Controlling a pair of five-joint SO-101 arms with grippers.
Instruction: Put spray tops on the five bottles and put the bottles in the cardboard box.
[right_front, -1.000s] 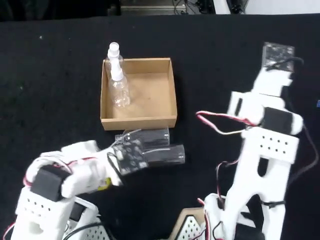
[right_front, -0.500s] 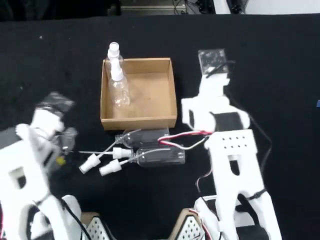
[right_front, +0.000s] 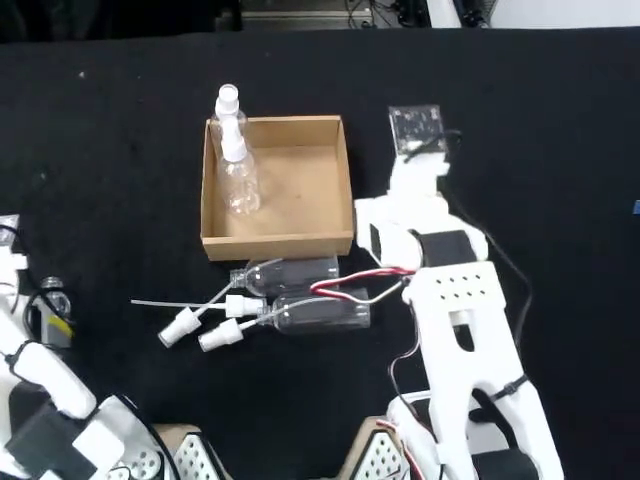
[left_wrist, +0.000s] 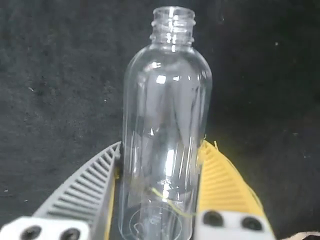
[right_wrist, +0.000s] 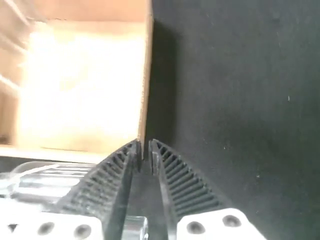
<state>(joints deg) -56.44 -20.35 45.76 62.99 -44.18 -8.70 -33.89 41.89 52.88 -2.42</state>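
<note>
My left gripper (left_wrist: 161, 146) is shut on a clear bottle (left_wrist: 167, 100) with a bare threaded neck, at the table's far left (right_front: 55, 305). The cardboard box (right_front: 277, 242) holds one bottle with a white spray top (right_front: 240, 175). Another topped bottle (right_front: 228, 108) stands at the box's back left corner. Two more untopped bottles (right_front: 292, 272) (right_front: 320, 312) lie side by side just in front of the box. My right gripper (right_wrist: 145, 146) is shut, with its tips at the box's right wall (right_wrist: 145, 75) near the front corner (right_front: 362, 232).
A thin dip tube (right_front: 165, 302) lies left of the two lying bottles, beside loose white spray heads (right_front: 180, 327). The black cloth stretches out open to the box's left and to the far right. Red and white cables (right_front: 350, 285) hang over the lying bottles.
The left arm pulled away from the lying bottles to the far left edge, uncovering them. The right arm swung left from the right side to the box's right wall.
</note>
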